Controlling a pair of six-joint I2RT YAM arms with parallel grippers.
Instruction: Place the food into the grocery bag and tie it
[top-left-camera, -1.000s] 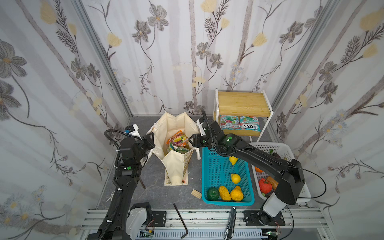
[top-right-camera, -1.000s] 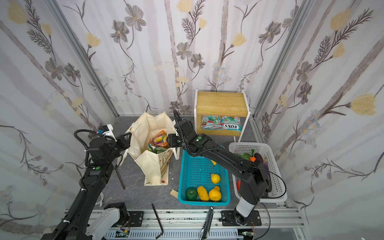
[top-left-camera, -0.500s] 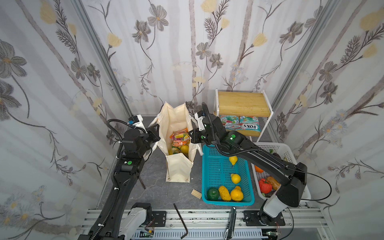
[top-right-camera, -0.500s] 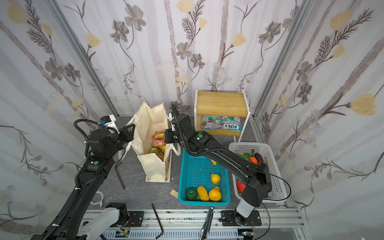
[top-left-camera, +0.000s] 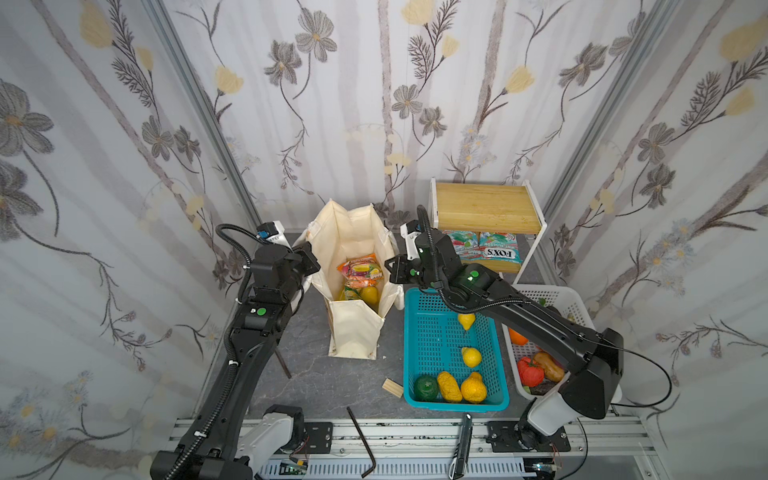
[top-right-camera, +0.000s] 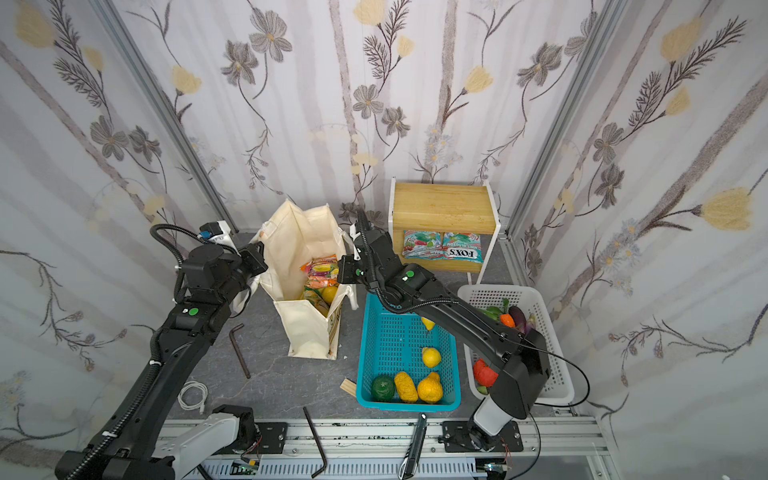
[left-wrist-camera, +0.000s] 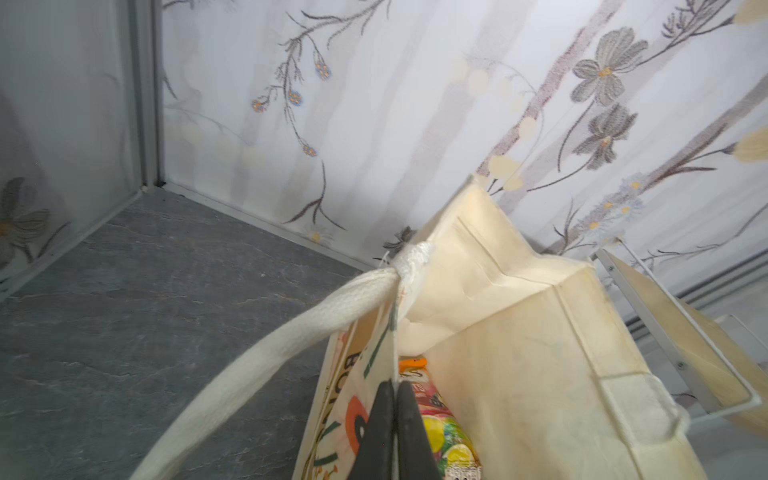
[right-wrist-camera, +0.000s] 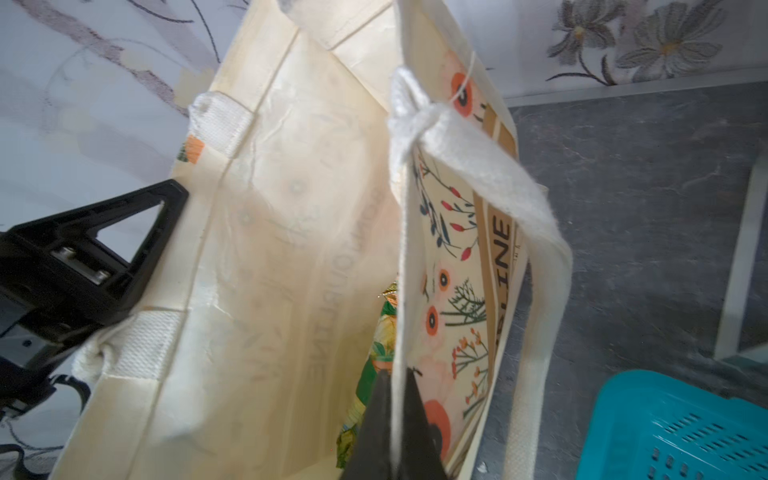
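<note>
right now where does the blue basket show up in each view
top view: blue basket just right of the cloth bag, near the centre
top view: same spot, right of the bag
left wrist: not in it
right wrist: one corner, beside the bag's printed side
shared landmark: the cloth bag

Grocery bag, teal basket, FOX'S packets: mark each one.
grocery bag (top-left-camera: 353, 332), in a top view, on its cream front wall.
teal basket (top-left-camera: 432, 332), in a top view, on its bare mesh floor.
FOX'S packets (top-left-camera: 498, 251), in a top view, on the printed name.
</note>
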